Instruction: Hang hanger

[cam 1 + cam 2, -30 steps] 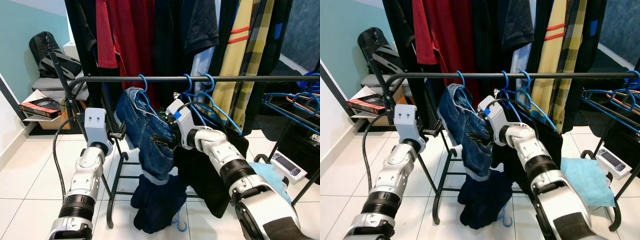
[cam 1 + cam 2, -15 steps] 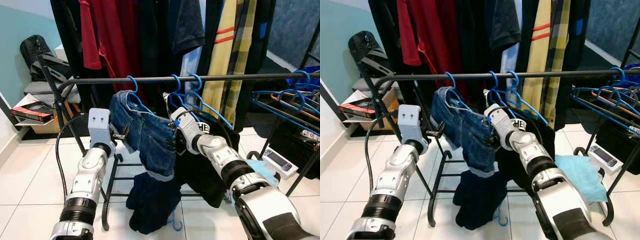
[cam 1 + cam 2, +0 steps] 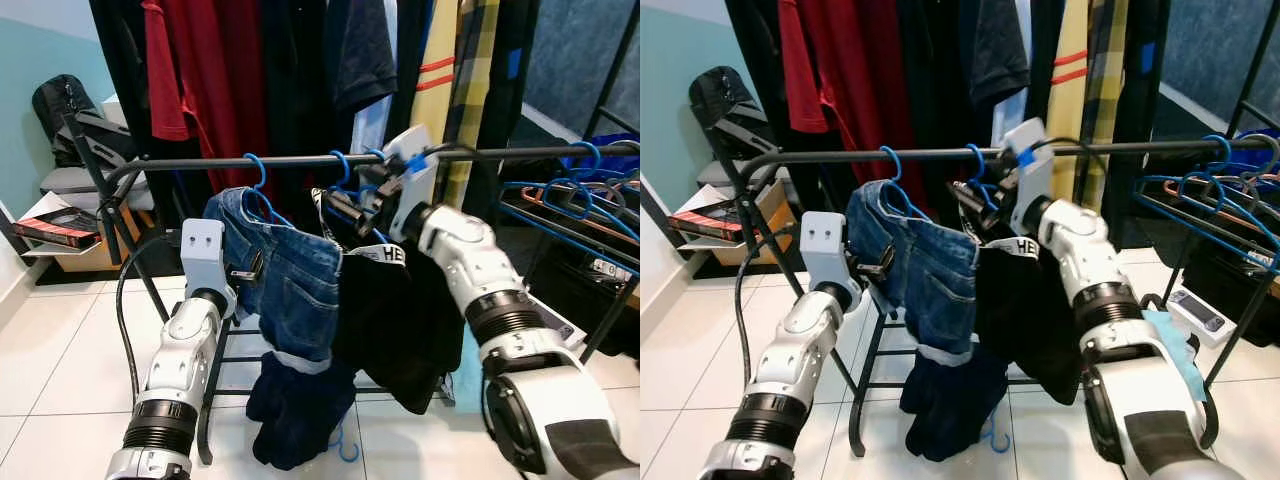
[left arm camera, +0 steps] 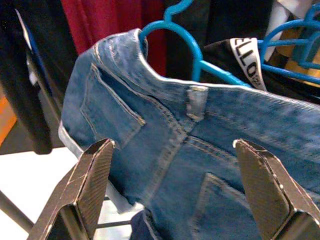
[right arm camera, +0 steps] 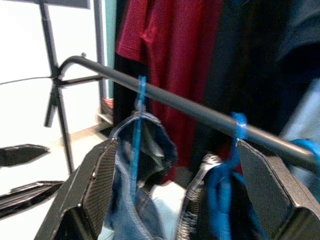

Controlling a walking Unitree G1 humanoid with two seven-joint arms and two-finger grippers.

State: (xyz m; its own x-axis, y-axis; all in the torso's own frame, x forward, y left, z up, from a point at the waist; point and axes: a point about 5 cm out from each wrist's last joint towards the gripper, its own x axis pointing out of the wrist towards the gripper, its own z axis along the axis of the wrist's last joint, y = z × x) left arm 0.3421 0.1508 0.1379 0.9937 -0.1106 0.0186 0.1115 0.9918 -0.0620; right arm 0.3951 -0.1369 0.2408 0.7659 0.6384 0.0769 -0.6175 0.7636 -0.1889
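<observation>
Now, both hooks on rail (image 3: 250, 163): right gripper (image 3: 345, 207) & left gripper (image 3: 243, 268), jaws apart, empty, should back off w/o snagging jeans (image 3: 285, 290).

Blue plastic hanger (image 3: 262, 192) hooked upright over black rail (image 3: 290, 161), blue denim shorts (image 3: 283, 280) draped on it

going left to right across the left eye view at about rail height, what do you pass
red book → left gripper → jeans on a blue hanger → black garment → right gripper arm's white wrist → blue hangers on the side rack
</observation>
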